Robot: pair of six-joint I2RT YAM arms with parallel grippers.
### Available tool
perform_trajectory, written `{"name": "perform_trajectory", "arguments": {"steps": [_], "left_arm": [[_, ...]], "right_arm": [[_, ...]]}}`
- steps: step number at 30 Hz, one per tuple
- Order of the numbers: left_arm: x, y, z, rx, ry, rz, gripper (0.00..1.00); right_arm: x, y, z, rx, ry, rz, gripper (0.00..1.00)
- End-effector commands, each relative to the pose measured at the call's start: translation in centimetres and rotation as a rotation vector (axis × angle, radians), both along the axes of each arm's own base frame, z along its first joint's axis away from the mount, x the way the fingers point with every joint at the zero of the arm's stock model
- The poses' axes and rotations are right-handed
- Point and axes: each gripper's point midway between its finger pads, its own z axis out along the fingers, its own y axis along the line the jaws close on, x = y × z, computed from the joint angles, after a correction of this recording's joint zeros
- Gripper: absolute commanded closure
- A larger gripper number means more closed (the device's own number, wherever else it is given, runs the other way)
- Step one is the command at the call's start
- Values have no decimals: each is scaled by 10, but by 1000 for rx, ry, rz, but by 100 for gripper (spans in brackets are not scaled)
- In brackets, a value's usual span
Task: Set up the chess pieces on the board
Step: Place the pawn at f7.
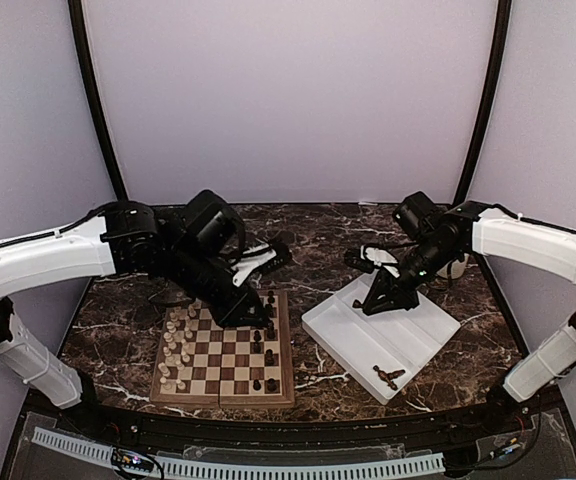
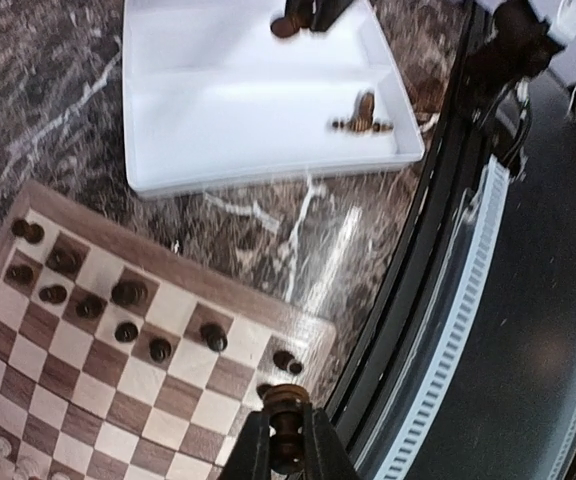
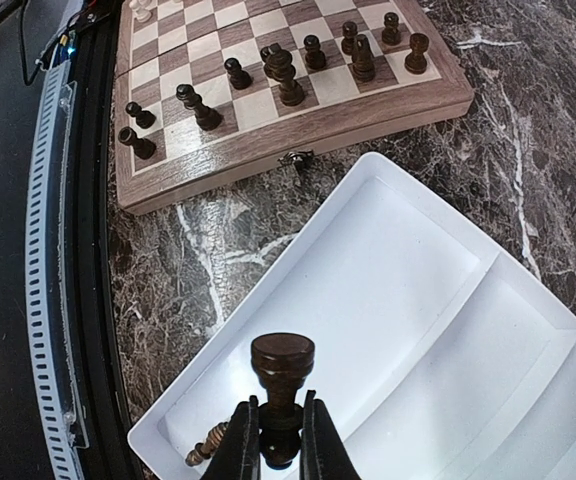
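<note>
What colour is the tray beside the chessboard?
The tray is plain white, seen best in the right wrist view.

- Overhead camera: high above the near edge, looking down across the whole desk [image 1: 318, 225].
- Left wrist camera: close over the board [image 2: 98, 390], facing the tray [image 2: 228, 130].
- Right wrist camera: close over the tray, facing the board; all three views share both.

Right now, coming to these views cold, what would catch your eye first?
The left gripper is shut on a dark piece above the board, and the right gripper on a second dark piece over the white tray. The board is part set, cream pieces along its left, dark ones on its right, and a few loose pieces lie in the tray's near corner.
</note>
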Motion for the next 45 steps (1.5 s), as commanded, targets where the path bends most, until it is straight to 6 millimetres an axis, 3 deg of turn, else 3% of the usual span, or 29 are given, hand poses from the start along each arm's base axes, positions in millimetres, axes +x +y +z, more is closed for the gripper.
{"name": "perform_trajectory", "arguments": {"steps": [1, 7, 18, 45], "left_arm": [[-27, 42, -62, 345, -3, -79, 93], [-29, 44, -95, 460, -18, -106, 93], [-16, 29, -123, 456, -50, -85, 91], [5, 30, -153, 512, -91, -62, 91]], "right_arm": [[8, 2, 0, 1, -5, -16, 100], [8, 1, -1, -4, -6, -23, 100], [8, 1, -4, -8, 0, -21, 100], [7, 1, -10, -21, 19, -18, 100]]}}
